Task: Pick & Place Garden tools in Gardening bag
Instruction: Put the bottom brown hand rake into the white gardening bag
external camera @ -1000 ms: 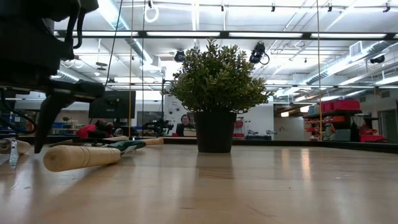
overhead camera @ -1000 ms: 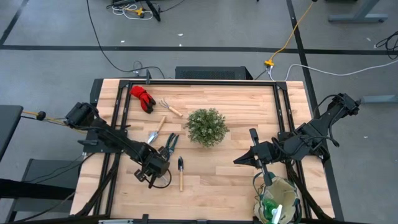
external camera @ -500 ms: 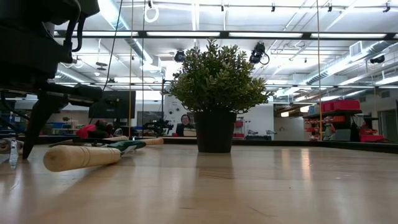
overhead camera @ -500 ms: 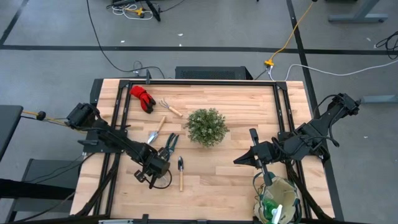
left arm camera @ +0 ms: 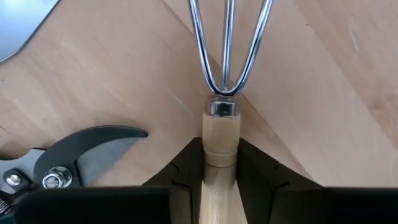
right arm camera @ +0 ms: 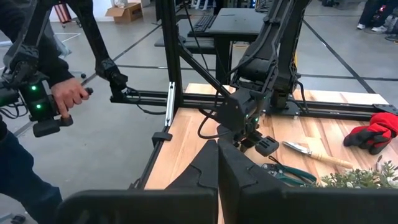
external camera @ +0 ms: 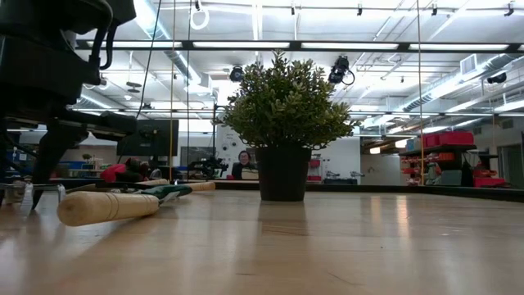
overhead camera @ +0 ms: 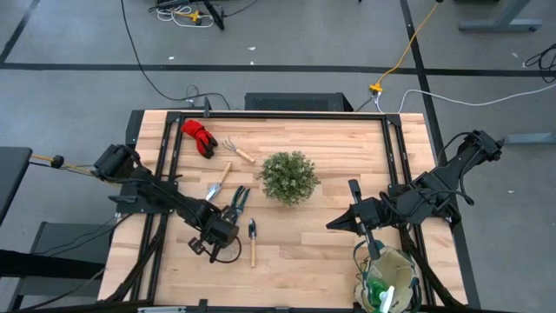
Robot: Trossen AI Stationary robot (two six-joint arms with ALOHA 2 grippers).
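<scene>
over the last second my left gripper (left arm camera: 221, 180) has closed its fingers onto the fork's wooden handle (left arm camera: 220, 140) near the bench's front left corner, so lifting toward the bag (overhead camera: 387, 280) looks next; right gripper (right arm camera: 217, 171) waits shut.

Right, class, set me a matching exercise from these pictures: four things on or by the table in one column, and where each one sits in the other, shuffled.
Things:
1. red gloves
2. plant
3. gardening bag
4. fork handle

Places:
A. middle of the table
B. between the left gripper's fingers
C. far left part of the table
D. near right corner, below the right gripper

Pairs: 1-C, 2-A, 3-D, 4-B
</scene>
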